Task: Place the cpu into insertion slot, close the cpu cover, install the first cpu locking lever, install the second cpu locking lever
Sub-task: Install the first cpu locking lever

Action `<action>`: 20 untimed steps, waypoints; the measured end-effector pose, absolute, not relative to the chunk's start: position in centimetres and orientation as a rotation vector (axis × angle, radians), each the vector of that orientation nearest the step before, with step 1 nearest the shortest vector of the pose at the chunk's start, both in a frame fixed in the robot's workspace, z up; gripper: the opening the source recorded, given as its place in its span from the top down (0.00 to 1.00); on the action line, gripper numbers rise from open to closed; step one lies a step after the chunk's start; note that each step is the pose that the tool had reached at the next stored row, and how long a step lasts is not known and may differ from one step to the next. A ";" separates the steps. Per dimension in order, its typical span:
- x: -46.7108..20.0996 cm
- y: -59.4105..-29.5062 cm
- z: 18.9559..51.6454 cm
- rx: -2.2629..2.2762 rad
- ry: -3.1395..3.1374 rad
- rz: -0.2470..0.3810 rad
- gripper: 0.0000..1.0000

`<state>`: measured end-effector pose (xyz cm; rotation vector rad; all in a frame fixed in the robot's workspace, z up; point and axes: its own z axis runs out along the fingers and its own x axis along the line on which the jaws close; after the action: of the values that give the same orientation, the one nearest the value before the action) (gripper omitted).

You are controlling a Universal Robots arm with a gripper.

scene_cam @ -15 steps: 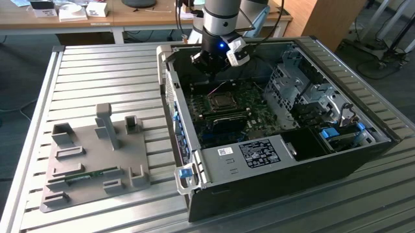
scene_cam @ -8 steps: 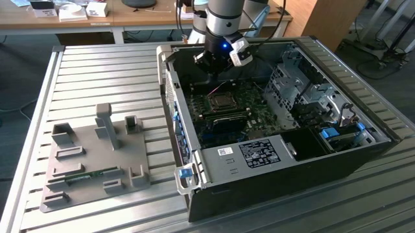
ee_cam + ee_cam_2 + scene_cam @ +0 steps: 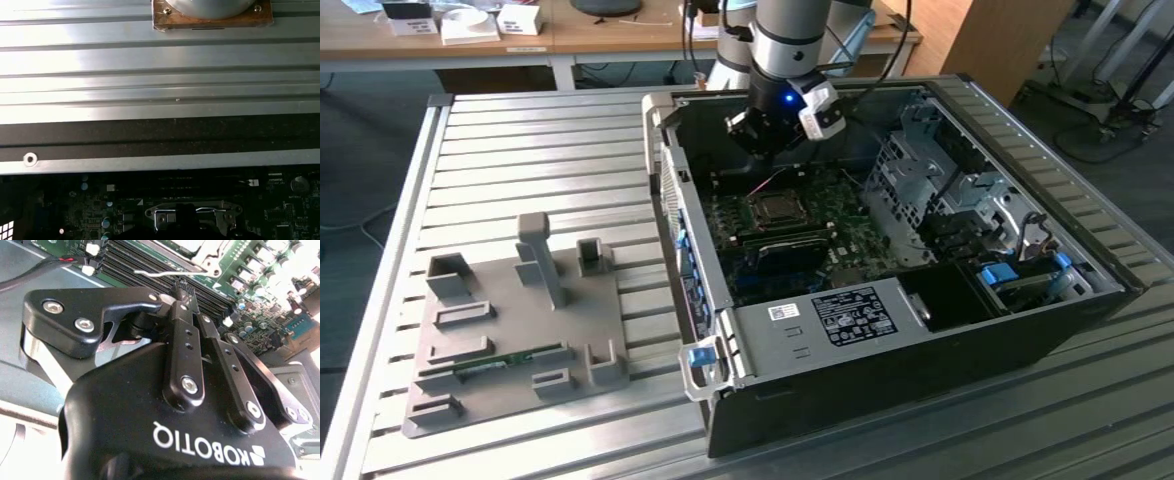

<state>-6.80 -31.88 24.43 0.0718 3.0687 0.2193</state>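
While end effector [image 3: 183,290] hangs above insertion slot [image 3: 774,208] | fingers [image 3: 185,340] closed together, empty | cpu cover [image 3: 204,262] flat

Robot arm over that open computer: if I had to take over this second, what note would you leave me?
Tool: shut, nothing in it, hovering over the motherboard close to the slot.
Cpu: seems to be seated in the slot, with the cover lying down over it.
Done: cpu placed, cover apparently closed.
Left: a wire lever stands out beside the cover. I can't tell whether either lever is latched, so check both.
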 end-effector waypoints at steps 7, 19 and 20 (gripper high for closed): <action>-6.8 -31.9 24.4 0.072 3.068 0.237 0.89; -6.5 -31.9 23.6 0.076 3.067 0.251 0.89; -6.5 -31.9 23.5 0.076 3.067 0.253 0.89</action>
<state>-6.48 -31.89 23.51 0.0759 3.0666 0.2525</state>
